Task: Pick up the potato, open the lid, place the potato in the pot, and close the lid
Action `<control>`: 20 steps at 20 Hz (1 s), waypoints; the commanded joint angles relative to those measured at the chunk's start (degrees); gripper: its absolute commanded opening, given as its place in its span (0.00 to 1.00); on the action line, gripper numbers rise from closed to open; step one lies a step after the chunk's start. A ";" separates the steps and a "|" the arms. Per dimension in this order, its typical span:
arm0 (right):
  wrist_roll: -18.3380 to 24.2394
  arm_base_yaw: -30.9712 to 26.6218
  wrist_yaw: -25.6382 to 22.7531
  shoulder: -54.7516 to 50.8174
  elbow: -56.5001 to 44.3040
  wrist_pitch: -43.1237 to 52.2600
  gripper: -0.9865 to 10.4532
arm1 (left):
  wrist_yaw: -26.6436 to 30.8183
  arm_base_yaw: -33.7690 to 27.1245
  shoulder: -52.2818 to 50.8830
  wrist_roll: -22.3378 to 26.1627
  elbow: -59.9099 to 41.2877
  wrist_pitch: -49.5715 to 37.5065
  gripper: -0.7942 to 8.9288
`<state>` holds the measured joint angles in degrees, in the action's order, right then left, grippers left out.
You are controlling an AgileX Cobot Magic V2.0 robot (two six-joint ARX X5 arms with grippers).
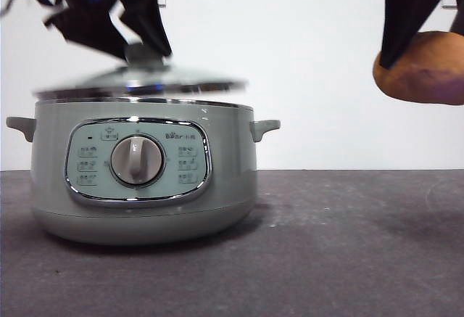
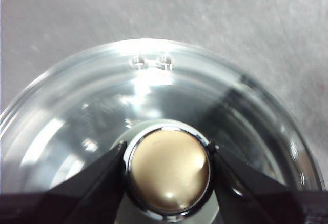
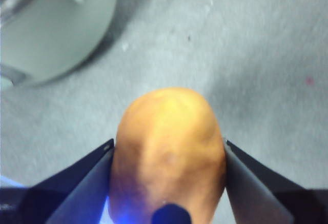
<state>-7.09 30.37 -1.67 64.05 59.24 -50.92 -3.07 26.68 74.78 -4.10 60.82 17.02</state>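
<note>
The left gripper (image 2: 166, 170) is clamping the lid (image 1: 138, 83)'s knob just above the pot (image 1: 145, 172); the right gripper (image 3: 169, 157) is squeezing the potato (image 3: 166, 152) aloft nearby.

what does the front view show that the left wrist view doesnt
Only the front view shows the pot body with its dial, and the right gripper holding the potato in the air, off to the pot's side. Only the left wrist view shows the knob's top between the jaws and the lid's small vent holes. Both show the left gripper shut on the lid.
</note>
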 commanded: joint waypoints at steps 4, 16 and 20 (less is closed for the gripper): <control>-0.39 0.57 0.24 0.96 2.25 3.89 0.07 | 1.64 -0.37 -10.99 2.14 8.48 6.47 0.07; 6.14 9.99 3.23 29.16 33.22 4.11 0.07 | 7.74 -0.37 -32.74 3.06 16.20 21.31 0.07; 8.68 12.63 3.21 41.55 42.93 4.20 0.07 | 9.05 -0.37 -36.15 2.80 16.20 24.24 0.07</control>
<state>0.36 42.78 1.50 104.05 101.78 -46.85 5.56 26.30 39.18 -1.50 76.05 43.99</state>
